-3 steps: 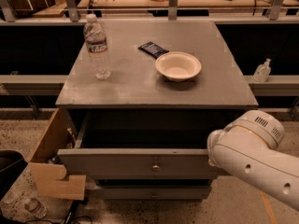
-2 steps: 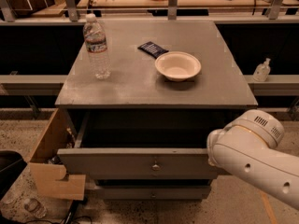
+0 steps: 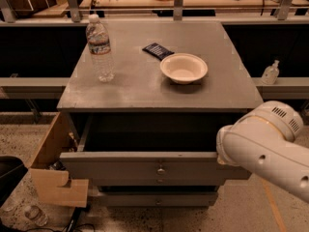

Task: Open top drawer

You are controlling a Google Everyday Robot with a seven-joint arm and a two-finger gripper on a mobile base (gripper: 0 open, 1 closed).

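- Showing the top drawer (image 3: pixel 145 166) pulled well out of the grey cabinet (image 3: pixel 159 124), with a dark hollow open behind its flat front panel.
- Carrying one small round knob (image 3: pixel 160 168) at the middle of that panel, with nothing touching it.
- Reaching in from the cabinet's right side with a thick white arm (image 3: pixel 265 144), its rounded end against the right end of the drawer front.
- Hiding the pincer somewhere behind that arm, at the cabinet's front right; cannot tell whether clenched or released.
- Bearing three things on the cabinet's tabletop (image 3: pixel 145 88): an upright water bottle (image 3: pixel 100 48) towards the left, a pale bowl (image 3: pixel 184 67) right of centre, and a dark packet (image 3: pixel 157 50) just behind the bowl.
- Leaning against the cabinet's left side, a brown cardboard box (image 3: pixel 53 178) with a notched front.
- Sitting shut under the open one, a lower drawer front (image 3: pixel 159 198) low on the cabinet.
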